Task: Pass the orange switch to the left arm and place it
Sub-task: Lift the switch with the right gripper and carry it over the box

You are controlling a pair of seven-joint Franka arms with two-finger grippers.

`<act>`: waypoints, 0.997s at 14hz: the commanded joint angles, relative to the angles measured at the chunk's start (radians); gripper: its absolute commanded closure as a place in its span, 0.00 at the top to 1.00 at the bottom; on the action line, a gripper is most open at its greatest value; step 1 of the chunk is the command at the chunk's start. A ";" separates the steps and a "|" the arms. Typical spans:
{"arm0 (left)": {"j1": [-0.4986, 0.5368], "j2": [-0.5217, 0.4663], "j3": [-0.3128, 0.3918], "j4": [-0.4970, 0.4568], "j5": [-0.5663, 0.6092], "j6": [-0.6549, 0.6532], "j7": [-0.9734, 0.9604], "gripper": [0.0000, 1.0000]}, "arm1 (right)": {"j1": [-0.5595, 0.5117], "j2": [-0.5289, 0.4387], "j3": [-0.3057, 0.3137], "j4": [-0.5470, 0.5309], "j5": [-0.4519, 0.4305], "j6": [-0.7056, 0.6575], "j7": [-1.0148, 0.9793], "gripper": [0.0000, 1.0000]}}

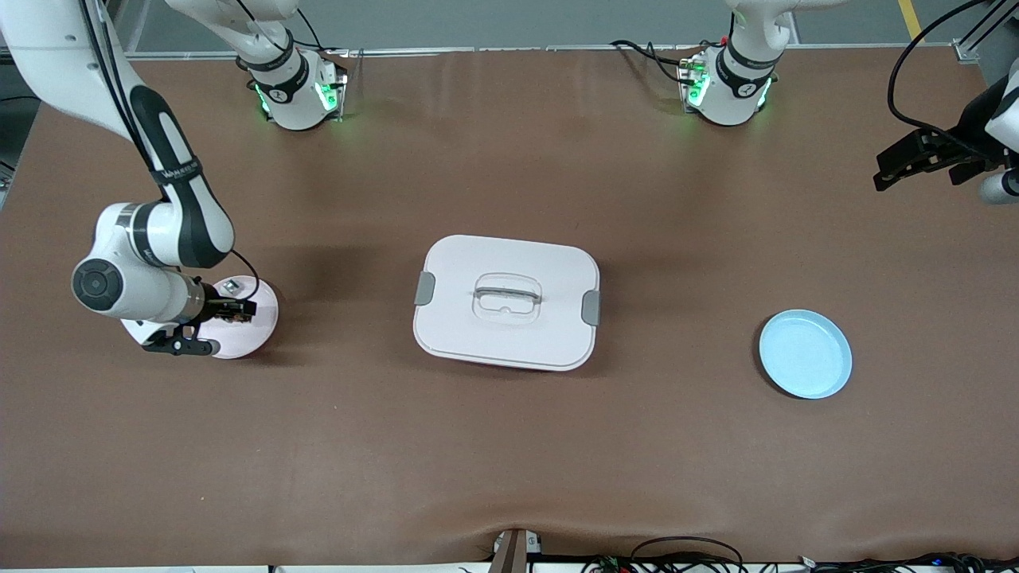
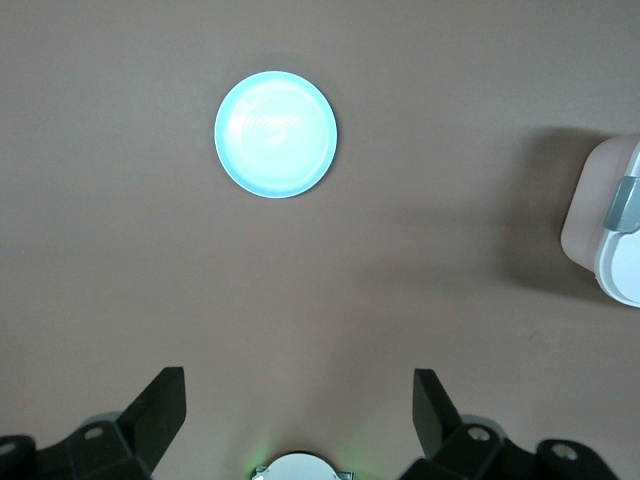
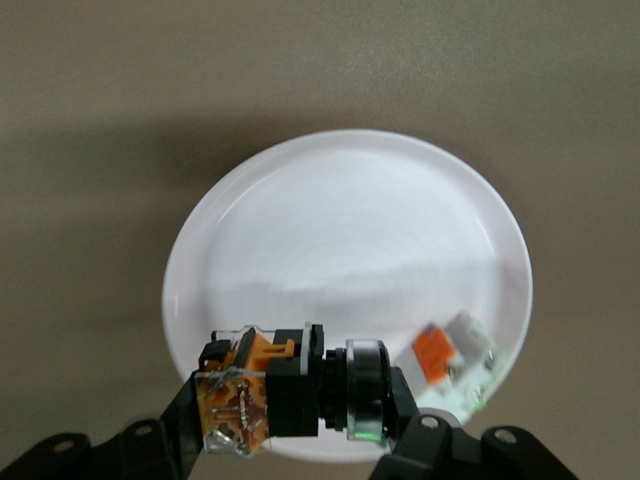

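My right gripper [image 1: 236, 310] is shut on the orange switch [image 3: 290, 388], a black block with an orange end, and holds it just above the white plate [image 1: 259, 326] at the right arm's end of the table. In the front view the switch [image 1: 236, 311] shows as a dark bit between the fingers. The white box [image 1: 506, 302] with grey clips lies in the middle of the table. My left gripper [image 1: 899, 167] is open and empty, up in the air over the left arm's end of the table; in its own view the fingers [image 2: 160, 410] stand wide apart.
A small white-and-orange component [image 3: 455, 352] lies on the white plate [image 3: 340, 250] near its rim. A light blue plate [image 1: 805, 354] sits toward the left arm's end, and shows in the left wrist view [image 2: 276, 133] too. The box's corner [image 2: 612, 225] shows there as well.
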 commanded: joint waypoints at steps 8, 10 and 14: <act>0.001 -0.009 -0.002 0.012 -0.008 -0.003 0.013 1.00 | 0.195 -0.177 0.023 0.094 0.237 -0.469 0.354 0.13; 0.001 -0.005 -0.003 0.013 -0.013 0.001 0.009 1.00 | 0.237 -0.177 0.023 0.157 0.323 -0.542 0.466 0.13; -0.007 0.004 -0.003 0.012 -0.066 0.063 0.000 1.00 | 0.329 -0.168 0.023 0.286 0.525 -0.619 0.728 0.12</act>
